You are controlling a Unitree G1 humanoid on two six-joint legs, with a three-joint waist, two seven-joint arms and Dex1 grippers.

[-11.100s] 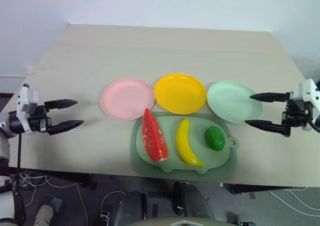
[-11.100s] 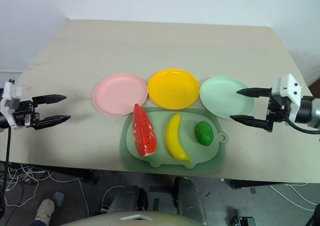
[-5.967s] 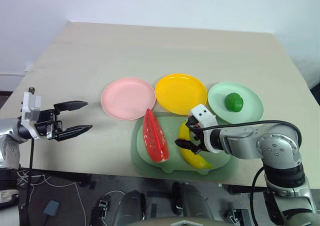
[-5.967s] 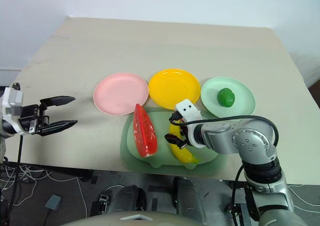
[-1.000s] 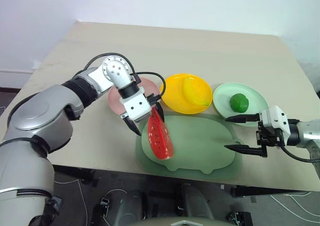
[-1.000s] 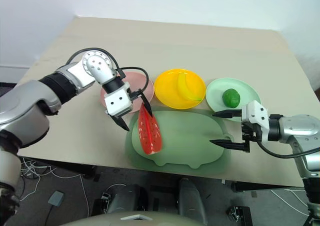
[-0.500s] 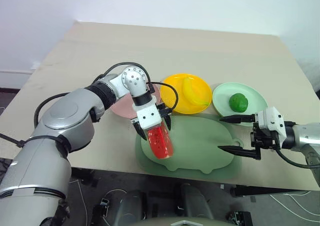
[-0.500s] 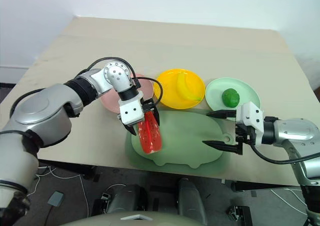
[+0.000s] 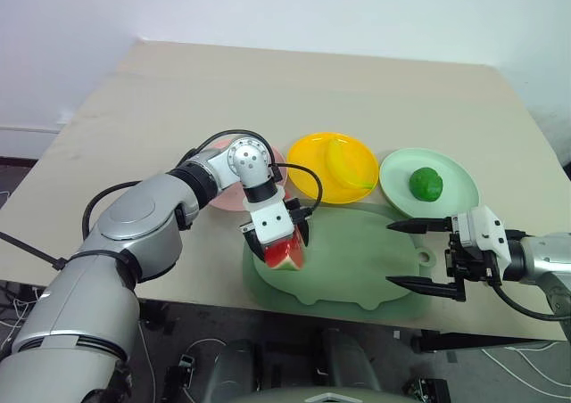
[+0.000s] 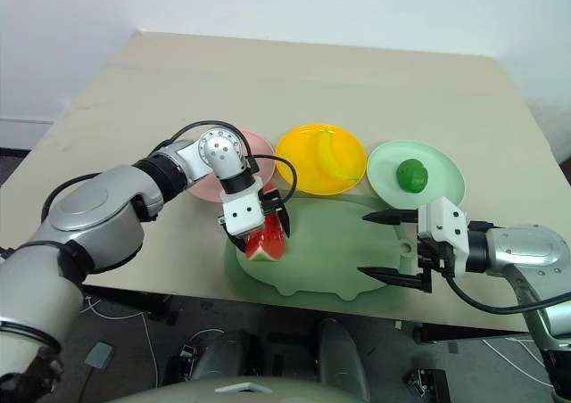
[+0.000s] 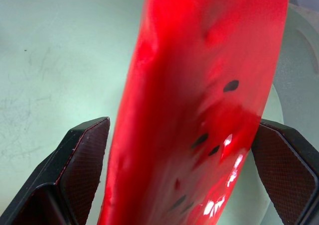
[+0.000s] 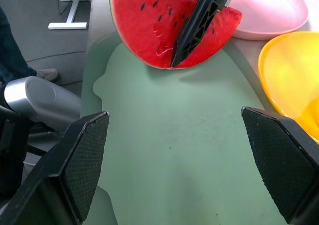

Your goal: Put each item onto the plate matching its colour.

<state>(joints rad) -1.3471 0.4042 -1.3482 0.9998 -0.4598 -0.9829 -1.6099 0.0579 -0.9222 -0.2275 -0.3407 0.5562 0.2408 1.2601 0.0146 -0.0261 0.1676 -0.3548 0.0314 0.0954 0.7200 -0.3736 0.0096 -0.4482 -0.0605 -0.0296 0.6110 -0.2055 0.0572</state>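
Note:
The red watermelon slice [image 9: 285,259] stands on edge at the left end of the pale-green pig mat [image 9: 357,256]. My left gripper [image 9: 278,244] points down over it, still open around the slice, one black finger [image 11: 82,160] beside each flat face. The pink plate [image 12: 271,11] lies just behind, partly hidden by my left arm. The banana [image 9: 343,164] rests on the yellow plate [image 9: 308,167]. On the mint green plate [image 9: 455,193] sits the round green fruit [image 9: 426,183]. My right gripper [image 9: 419,253] hangs open over the mat's right end, holding nothing.
The mat lies along the table's front edge, and its middle is bare. The three plates stand in a row right behind it. Beyond them stretches the beige tabletop [image 9: 312,91].
My left gripper has come down over the watermelon slice and its fingers are still open around it. The slice has turned in place. My right gripper stays open by the mat.

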